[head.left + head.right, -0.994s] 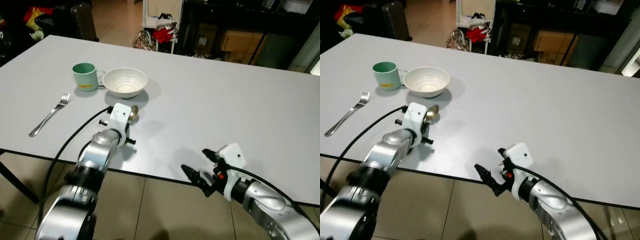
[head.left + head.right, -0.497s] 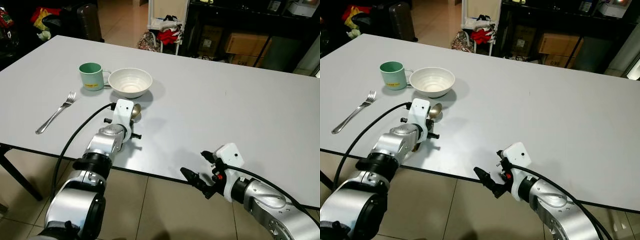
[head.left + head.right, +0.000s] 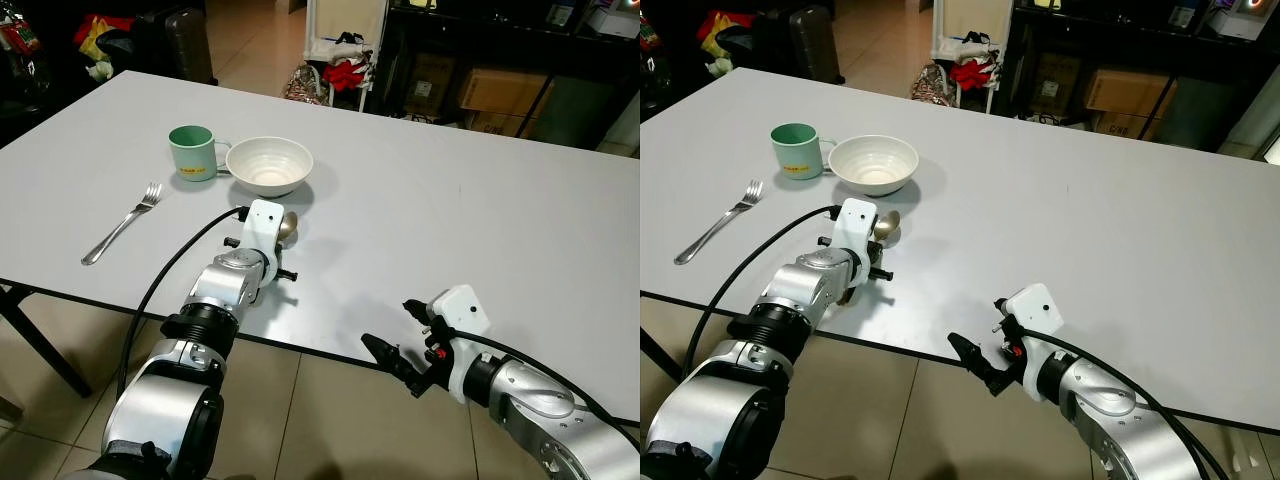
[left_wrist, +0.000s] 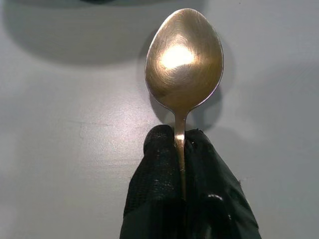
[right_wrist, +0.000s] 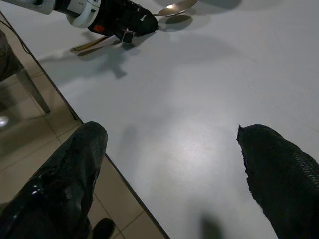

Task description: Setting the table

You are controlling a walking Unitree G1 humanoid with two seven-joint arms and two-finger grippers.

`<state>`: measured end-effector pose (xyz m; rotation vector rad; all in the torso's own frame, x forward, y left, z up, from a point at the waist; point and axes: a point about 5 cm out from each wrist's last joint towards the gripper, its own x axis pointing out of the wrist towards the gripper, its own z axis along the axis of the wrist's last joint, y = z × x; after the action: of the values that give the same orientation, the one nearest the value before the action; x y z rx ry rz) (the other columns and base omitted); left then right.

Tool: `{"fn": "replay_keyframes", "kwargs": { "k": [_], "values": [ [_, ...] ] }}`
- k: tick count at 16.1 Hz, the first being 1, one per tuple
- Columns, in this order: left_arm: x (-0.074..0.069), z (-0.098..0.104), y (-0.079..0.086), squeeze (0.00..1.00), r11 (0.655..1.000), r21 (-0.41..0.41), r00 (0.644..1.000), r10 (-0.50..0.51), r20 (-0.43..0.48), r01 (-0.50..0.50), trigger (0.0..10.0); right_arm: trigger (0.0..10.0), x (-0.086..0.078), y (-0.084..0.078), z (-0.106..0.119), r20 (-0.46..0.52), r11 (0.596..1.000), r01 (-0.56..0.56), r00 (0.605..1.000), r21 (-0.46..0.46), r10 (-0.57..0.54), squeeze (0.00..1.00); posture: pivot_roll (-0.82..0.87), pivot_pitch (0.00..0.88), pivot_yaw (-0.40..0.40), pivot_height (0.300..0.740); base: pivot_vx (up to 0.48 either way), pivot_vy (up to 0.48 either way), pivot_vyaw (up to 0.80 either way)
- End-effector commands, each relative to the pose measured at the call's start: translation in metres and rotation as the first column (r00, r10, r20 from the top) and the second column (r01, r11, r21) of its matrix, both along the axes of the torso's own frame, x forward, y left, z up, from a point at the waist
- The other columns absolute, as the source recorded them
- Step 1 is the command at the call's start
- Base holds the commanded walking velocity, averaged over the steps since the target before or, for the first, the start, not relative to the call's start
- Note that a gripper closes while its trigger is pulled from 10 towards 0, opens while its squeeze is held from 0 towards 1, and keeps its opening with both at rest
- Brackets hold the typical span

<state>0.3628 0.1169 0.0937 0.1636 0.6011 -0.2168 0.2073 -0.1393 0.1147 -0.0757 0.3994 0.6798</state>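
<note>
Beside the bowl (image 3: 268,165), left jaws tight on spoon (image 4: 183,69).

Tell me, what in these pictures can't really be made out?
- Spoon handle: left wrist view, hidden between the left pincer fingers.
- Mug label: eye views, too small to read.
- Right pincer fingers: right wrist view, cut off by the edges.
- Shelf boxes: eye views, too dark.
</note>
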Motion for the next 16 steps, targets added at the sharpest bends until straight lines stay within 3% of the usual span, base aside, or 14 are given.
{"fn": "replay_keyframes", "kwargs": {
  "k": [1, 2, 4, 9, 12, 13, 16],
  "values": [
    [-0.012, -0.021, -0.005, 0.00, 1.000, -0.002, 0.994, -0.018, -0.112, 0.018, 10.0, 10.0, -0.001, -0.001, 0.001, -0.007, 1.000, -0.005, 1.000, -0.010, 0.005, 0.00, -0.09, 0.000, -0.066, 0.740, 0.000, 0.000, 0.00],
    [-0.013, -0.022, -0.004, 0.09, 1.000, -0.012, 0.993, -0.015, -0.118, 0.013, 10.0, 10.0, -0.001, 0.000, 0.001, -0.006, 1.000, -0.006, 1.000, -0.009, 0.006, 0.00, -0.09, 0.000, -0.066, 0.740, 0.000, 0.000, 0.00],
    [-0.012, -0.021, -0.005, 1.00, 0.999, -0.034, 0.993, -0.013, -0.120, 0.009, 10.0, 10.0, -0.001, -0.001, 0.002, -0.004, 1.000, -0.006, 1.000, -0.012, 0.006, 0.00, -0.10, 0.000, -0.066, 0.740, 0.000, 0.000, 0.00],
    [-0.010, -0.018, -0.007, 1.00, 0.997, -0.075, 0.994, -0.006, -0.111, -0.003, 10.0, 10.0, -0.001, -0.002, 0.002, -0.005, 1.000, -0.003, 1.000, -0.014, 0.003, 0.00, -0.10, 0.000, -0.065, 0.740, 0.000, 0.000, 0.00],
    [-0.002, 0.000, -0.001, 1.00, 0.990, -0.138, 1.000, 0.002, -0.010, -0.004, 10.0, 10.0, -0.002, -0.002, 0.003, -0.001, 1.000, -0.002, 1.000, -0.014, 0.002, 0.00, -0.10, 0.000, -0.057, 0.740, 0.000, 0.000, 0.00],
    [0.003, 0.012, 0.008, 0.04, 0.987, -0.160, 0.999, 0.021, 0.045, -0.013, 10.0, 10.0, -0.002, -0.002, 0.003, 0.001, 1.000, -0.001, 1.000, -0.013, 0.002, 0.00, -0.10, 0.000, -0.057, 0.740, 0.000, 0.000, 0.00],
    [0.008, 0.023, 0.036, 0.00, 0.988, -0.148, 0.993, 0.066, 0.096, -0.052, 10.0, 10.0, -0.003, -0.001, 0.003, 0.001, 1.000, -0.005, 1.000, -0.009, 0.005, 0.00, -0.10, 0.000, -0.057, 0.740, 0.000, 0.000, 0.00]
  ]
}}
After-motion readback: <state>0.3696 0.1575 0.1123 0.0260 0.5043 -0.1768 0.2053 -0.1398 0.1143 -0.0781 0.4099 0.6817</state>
